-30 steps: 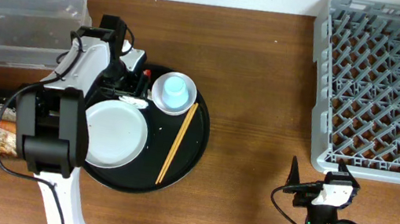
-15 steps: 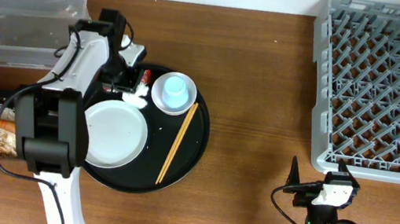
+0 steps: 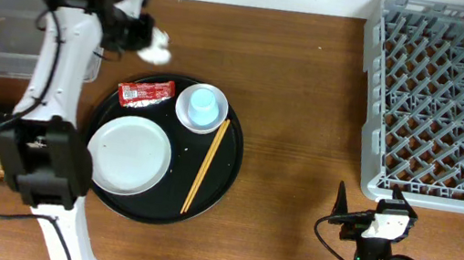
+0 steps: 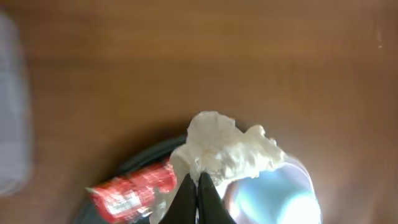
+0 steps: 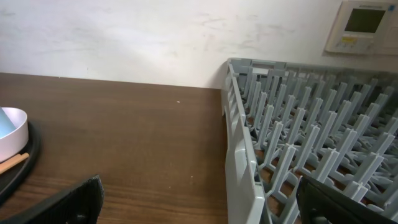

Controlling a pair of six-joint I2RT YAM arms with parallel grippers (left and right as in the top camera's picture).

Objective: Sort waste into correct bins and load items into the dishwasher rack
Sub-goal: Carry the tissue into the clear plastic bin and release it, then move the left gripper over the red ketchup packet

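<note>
The tub [image 3: 17,24] lies just left of the raised tissue [image 3: 154,45], probably its bin, so carry it well past the rim before releasing, as it may cling. The left fingers [image 4: 208,199] pinch the tissue above the counter [image 3: 308,114]; the right fingers [image 5: 68,202] stand wide and empty. Only the left wrist view shows how thin that pinch is; overhead best shows the tub.

tissue [image 3: 158,43]: crumpled, white, pinched aloft near tabletop's [image 3: 308,114] far edge;
sachet [image 3: 144,92]: red, flat, beside plate [image 3: 129,153];
cup [image 3: 205,103]: pale-blue, upside down in dish [image 3: 186,116]
</note>
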